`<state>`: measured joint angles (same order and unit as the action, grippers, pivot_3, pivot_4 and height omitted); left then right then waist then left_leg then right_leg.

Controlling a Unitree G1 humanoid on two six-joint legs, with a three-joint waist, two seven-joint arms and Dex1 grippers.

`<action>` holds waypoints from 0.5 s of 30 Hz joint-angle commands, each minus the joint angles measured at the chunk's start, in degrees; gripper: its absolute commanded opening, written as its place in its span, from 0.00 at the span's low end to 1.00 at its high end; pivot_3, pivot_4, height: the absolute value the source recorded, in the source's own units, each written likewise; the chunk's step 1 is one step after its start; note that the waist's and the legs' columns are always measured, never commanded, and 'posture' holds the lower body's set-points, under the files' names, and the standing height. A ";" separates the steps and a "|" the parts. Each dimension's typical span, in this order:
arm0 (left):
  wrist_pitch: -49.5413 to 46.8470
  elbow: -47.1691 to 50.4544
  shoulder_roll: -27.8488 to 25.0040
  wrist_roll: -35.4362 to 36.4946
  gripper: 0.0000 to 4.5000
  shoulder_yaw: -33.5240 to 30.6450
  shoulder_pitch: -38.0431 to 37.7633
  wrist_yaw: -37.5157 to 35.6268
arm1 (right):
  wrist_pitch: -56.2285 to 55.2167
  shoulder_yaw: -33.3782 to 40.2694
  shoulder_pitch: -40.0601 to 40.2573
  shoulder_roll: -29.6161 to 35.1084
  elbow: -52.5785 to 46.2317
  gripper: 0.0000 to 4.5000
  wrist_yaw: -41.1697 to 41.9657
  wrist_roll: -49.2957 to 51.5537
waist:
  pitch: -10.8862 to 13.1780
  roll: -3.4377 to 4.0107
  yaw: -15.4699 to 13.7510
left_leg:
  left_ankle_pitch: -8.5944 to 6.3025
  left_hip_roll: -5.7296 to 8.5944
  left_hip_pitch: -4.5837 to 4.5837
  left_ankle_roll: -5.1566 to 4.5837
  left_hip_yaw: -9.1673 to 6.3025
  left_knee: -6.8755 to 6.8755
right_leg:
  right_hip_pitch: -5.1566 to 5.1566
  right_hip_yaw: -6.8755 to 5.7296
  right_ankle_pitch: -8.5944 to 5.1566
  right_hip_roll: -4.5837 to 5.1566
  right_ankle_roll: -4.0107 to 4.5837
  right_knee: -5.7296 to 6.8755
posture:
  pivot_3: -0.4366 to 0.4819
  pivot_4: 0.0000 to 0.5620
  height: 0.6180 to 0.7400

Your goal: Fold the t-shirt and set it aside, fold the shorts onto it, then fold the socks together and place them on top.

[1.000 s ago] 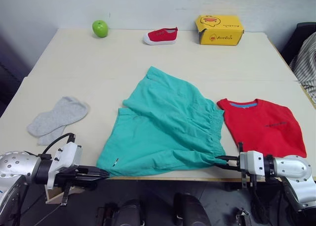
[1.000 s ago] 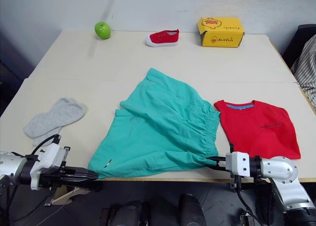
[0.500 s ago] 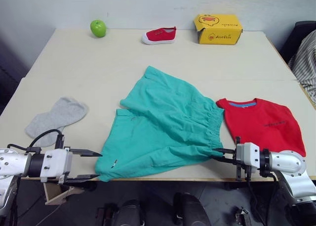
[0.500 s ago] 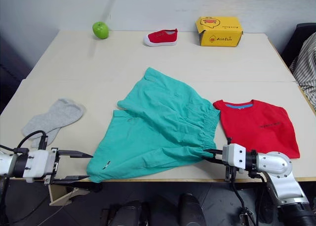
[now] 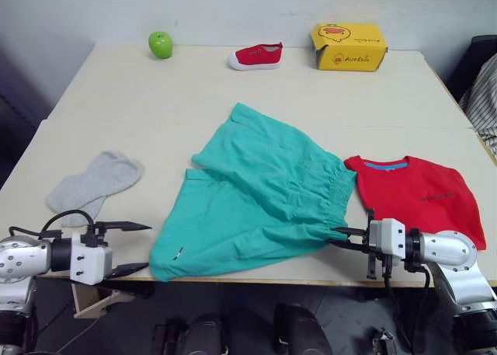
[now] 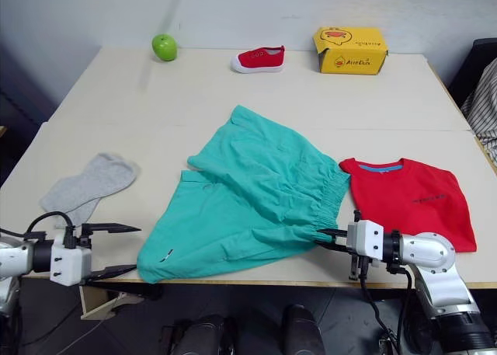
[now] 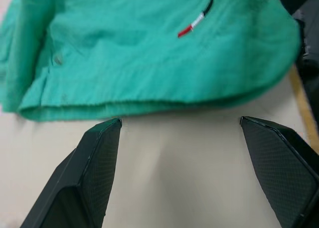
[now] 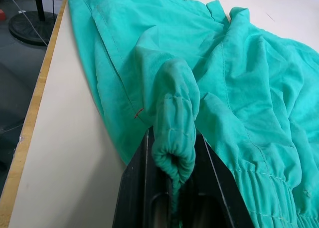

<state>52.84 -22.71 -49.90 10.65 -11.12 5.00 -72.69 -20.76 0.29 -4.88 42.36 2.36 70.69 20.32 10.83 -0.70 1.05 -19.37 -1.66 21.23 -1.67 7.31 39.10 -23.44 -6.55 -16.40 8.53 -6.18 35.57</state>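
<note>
Teal-green cloth shorts (image 5: 260, 196) mid-tabletop, beside folded red t-shirt (image 5: 419, 200). Right gripper (image 5: 347, 238) fingers pinch waistband; left gripper (image 5: 128, 248) fingers spread wide (hem corner ungrasped). Risk: one-sided pull bunches shorts.

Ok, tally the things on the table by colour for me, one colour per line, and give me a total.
Red: 2, the t-shirt and the small shoe
Green: 2, the shorts and the apple
Grey: 1, the socks, lying as one overlapped pair
Yellow: 1, the cardboard box
Total: 6
</note>
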 commanded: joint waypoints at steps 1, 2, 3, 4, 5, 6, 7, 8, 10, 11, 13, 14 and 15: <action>3.54 -0.73 0.43 -2.63 0.89 4.20 0.27 1.45 | -0.04 0.49 -0.31 -0.14 -0.82 0.00 0.12 0.50 | -0.05 0.09 -0.18 | 0.00 0.00 -0.02 0.00 0.01 0.00 | 0.00 0.01 0.00 0.00 0.00 0.01 | 0.48 0.27 1.00; 4.21 -0.18 0.18 -2.10 0.89 5.49 0.06 1.06 | 0.02 0.52 -0.39 -0.15 -0.81 0.00 0.05 0.49 | -0.09 0.15 -0.24 | 0.01 0.00 -0.02 0.00 0.01 0.00 | 0.00 0.01 0.00 0.00 0.00 0.01 | 0.48 0.27 1.00; 5.36 0.31 -0.34 -1.87 0.89 6.84 -0.08 0.54 | 0.09 0.58 -0.55 -0.11 -0.72 0.00 0.03 0.49 | -0.11 0.20 -0.29 | 0.01 0.00 -0.02 0.00 0.02 0.00 | 0.00 0.02 0.00 0.00 0.00 0.01 | 0.48 0.27 1.00; 5.63 1.01 -0.54 -1.24 0.89 7.88 -0.27 0.33 | 0.17 0.63 -0.71 -0.10 -0.62 0.00 -0.03 0.48 | -0.12 0.21 -0.29 | 0.00 0.00 -0.03 -0.01 0.03 0.00 | 0.00 0.02 0.00 -0.01 0.00 0.01 | 0.48 0.27 1.00; 6.01 1.46 -0.68 -0.85 0.89 8.74 -0.29 0.37 | 0.21 0.66 -0.85 -0.11 -0.52 0.00 -0.08 0.46 | -0.15 0.25 -0.29 | 0.00 -0.01 -0.03 -0.01 0.04 0.00 | -0.01 0.03 0.00 -0.01 0.00 0.01 | 0.48 0.27 1.00; 5.98 1.84 -0.74 -0.51 0.89 9.53 -0.24 0.52 | 0.24 0.65 -0.95 -0.14 -0.45 0.00 -0.12 0.42 | -0.19 0.32 -0.29 | -0.02 -0.01 -0.03 -0.02 0.05 0.00 | -0.01 0.03 0.00 -0.02 0.00 0.00 | 0.48 0.27 1.00; 5.95 1.85 -0.65 -0.22 0.89 10.20 -0.13 0.77 | 0.26 0.61 -1.04 -0.19 -0.40 0.00 -0.16 0.37 | -0.22 0.37 -0.29 | -0.03 -0.01 -0.02 -0.03 0.05 0.00 | -0.01 0.03 0.00 -0.02 0.00 -0.01 | 0.48 0.27 1.00; 6.05 1.83 -0.58 -0.08 0.89 10.83 0.04 1.01 | 0.29 0.56 -1.11 -0.25 -0.38 0.00 -0.22 0.32 | -0.25 0.43 -0.29 | -0.04 -0.01 -0.02 -0.04 0.05 0.00 | -0.01 0.03 0.00 -0.03 0.00 -0.02 | 0.48 0.27 1.00; 6.20 1.57 -0.36 -0.12 0.89 11.94 0.43 1.52 | 0.48 0.54 -1.22 -0.47 -0.41 0.00 -0.49 0.25 | -0.31 0.53 -0.29 | -0.06 0.00 -0.02 -0.05 0.09 0.00 | -0.01 0.00 0.00 -0.07 0.00 -0.02 | 0.48 0.27 1.00; 5.93 1.96 0.01 -0.20 0.89 12.93 0.79 1.62 | 0.66 0.53 -1.25 -0.66 -0.44 0.00 -0.74 0.23 | -0.34 0.57 -0.30 | -0.07 0.00 -0.02 -0.07 0.11 0.00 | 0.00 0.00 0.01 -0.09 -0.01 0.00 | 0.48 0.27 1.00; 6.07 1.98 0.66 -0.81 0.89 14.86 1.60 1.68 | 0.82 0.43 -1.28 -0.94 -0.44 0.00 -1.01 0.11 | -0.36 0.61 -0.42 | -0.08 0.03 -0.03 -0.10 0.17 0.00 | 0.00 -0.06 0.01 -0.17 -0.02 -0.02 | 0.48 0.27 1.00; 6.30 1.60 1.09 -1.39 0.89 15.75 2.15 1.78 | 0.87 0.34 -1.30 -1.10 -0.42 0.00 -1.10 0.03 | -0.38 0.64 -0.51 | -0.08 0.05 -0.04 -0.11 0.19 0.00 | 0.00 -0.05 0.02 -0.19 -0.03 -0.02 | 0.48 0.27 1.00; 6.54 1.20 1.27 -1.77 0.89 16.36 2.53 1.96 | 0.90 0.29 -1.32 -1.20 -0.41 0.00 -1.14 -0.04 | -0.40 0.68 -0.63 | -0.08 0.06 -0.04 -0.12 0.20 0.00 | 0.00 -0.05 0.02 -0.19 -0.04 -0.02 | 0.48 0.27 1.00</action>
<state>58.87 -21.08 -49.69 11.60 1.36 8.60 -70.12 -19.82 0.29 -5.72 41.51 2.51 69.98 20.18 10.43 -0.02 0.42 -19.45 -1.59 21.18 -1.82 7.53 39.10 -23.43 -6.59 -16.37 8.34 -6.24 35.55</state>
